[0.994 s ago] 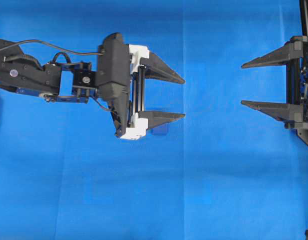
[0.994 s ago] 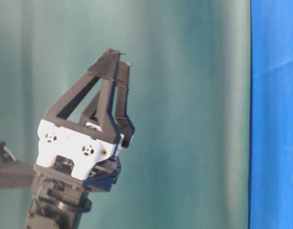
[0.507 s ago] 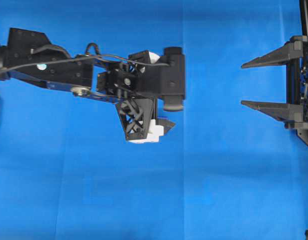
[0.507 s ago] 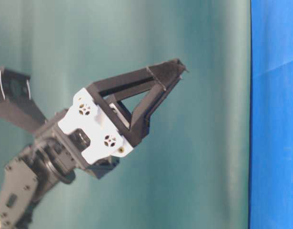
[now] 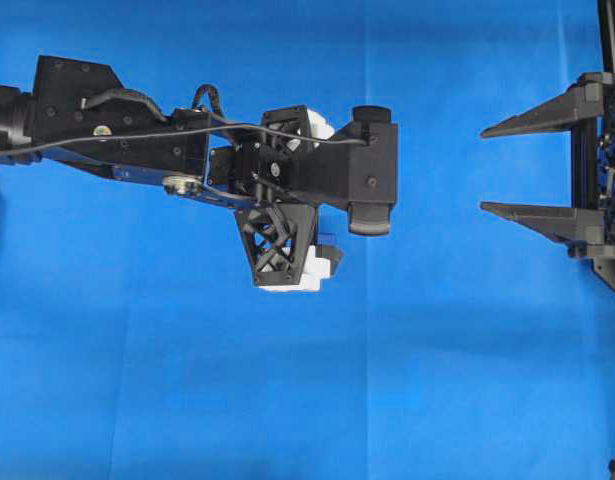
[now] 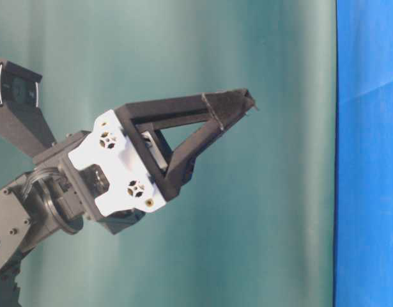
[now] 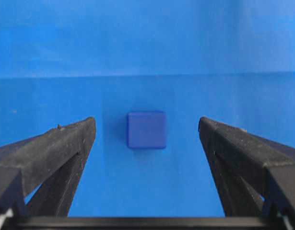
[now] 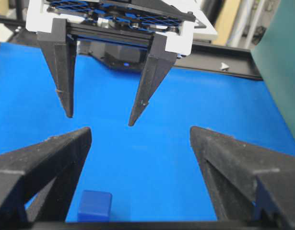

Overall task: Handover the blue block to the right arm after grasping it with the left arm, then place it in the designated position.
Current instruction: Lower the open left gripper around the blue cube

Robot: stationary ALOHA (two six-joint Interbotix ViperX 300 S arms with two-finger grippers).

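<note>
- While tipping downward from level, the black left arm's white-based fingers are held wide and empty, framing the small dark-blue cube at frame centre.
- Black right arm's fingers are waiting wide, empty.

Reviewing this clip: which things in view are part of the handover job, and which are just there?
Part of the job:
- blue block, on the cloth, untouched
- left gripper, open above the block
- right gripper, open, waiting

Just there:
- blue cloth
- green backdrop
</note>
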